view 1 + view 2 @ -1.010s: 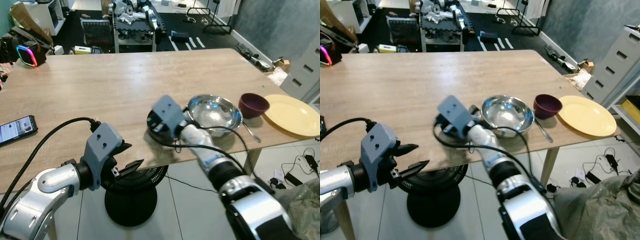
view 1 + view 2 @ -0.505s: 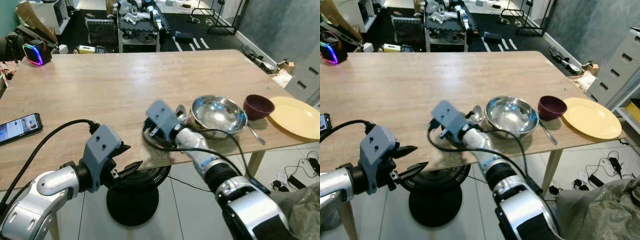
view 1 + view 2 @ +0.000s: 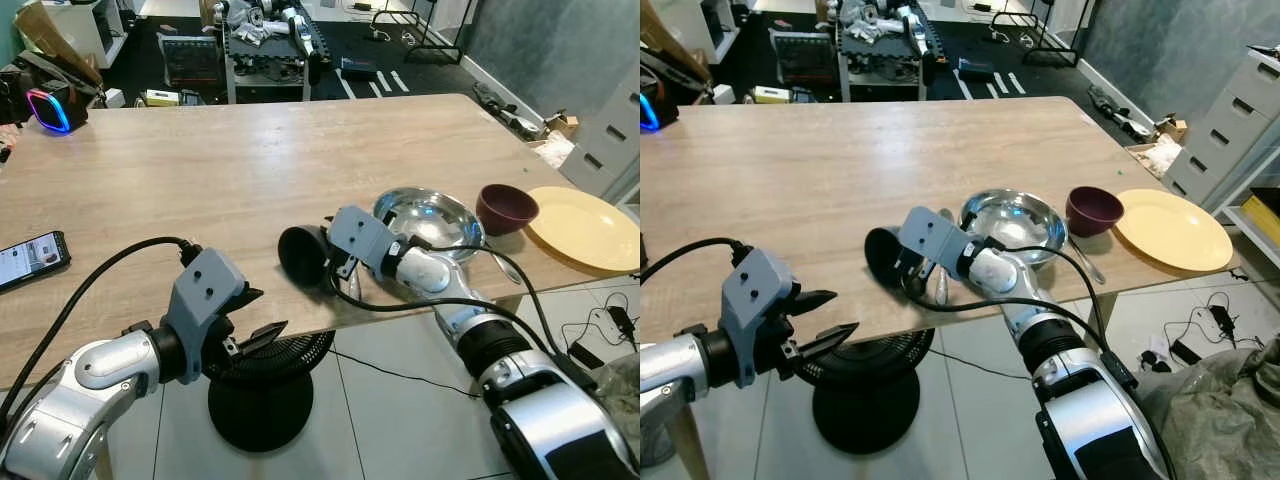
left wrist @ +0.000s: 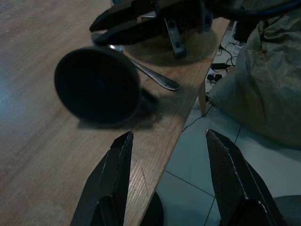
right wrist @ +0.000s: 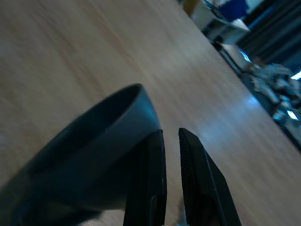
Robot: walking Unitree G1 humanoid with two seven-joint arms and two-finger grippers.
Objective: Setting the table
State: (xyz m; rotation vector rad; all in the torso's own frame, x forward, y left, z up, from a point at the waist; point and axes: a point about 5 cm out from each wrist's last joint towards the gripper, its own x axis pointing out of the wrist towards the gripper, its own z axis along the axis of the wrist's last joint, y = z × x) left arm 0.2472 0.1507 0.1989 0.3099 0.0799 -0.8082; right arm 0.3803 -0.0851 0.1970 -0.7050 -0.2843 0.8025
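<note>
A black bowl [image 3: 300, 255] stands tipped up on its side near the table's front edge, its mouth facing left. My right gripper [image 3: 328, 264] is nearly shut beside it; the right wrist view shows the bowl [image 5: 84, 141] against the nearly closed fingers [image 5: 150, 183]. A metal spoon [image 3: 352, 287] lies on the wood just under that gripper. A steel bowl [image 3: 428, 215], a maroon bowl [image 3: 506, 208] and a yellow plate [image 3: 585, 230] sit to the right. My left gripper [image 3: 255, 315] hangs open above the table edge, facing the black bowl [image 4: 96, 84].
The wooden table [image 3: 200, 170] stretches wide to the left and back. A phone [image 3: 30, 260] lies at its left edge. A second spoon [image 3: 505, 265] rests beside the steel bowl. A black fan base [image 3: 260, 400] stands on the floor under the front edge.
The black bowl, lying low under my right gripper before, is now tipped up on its side. The right arm has swung lower and more sideways. The left arm stays put.
</note>
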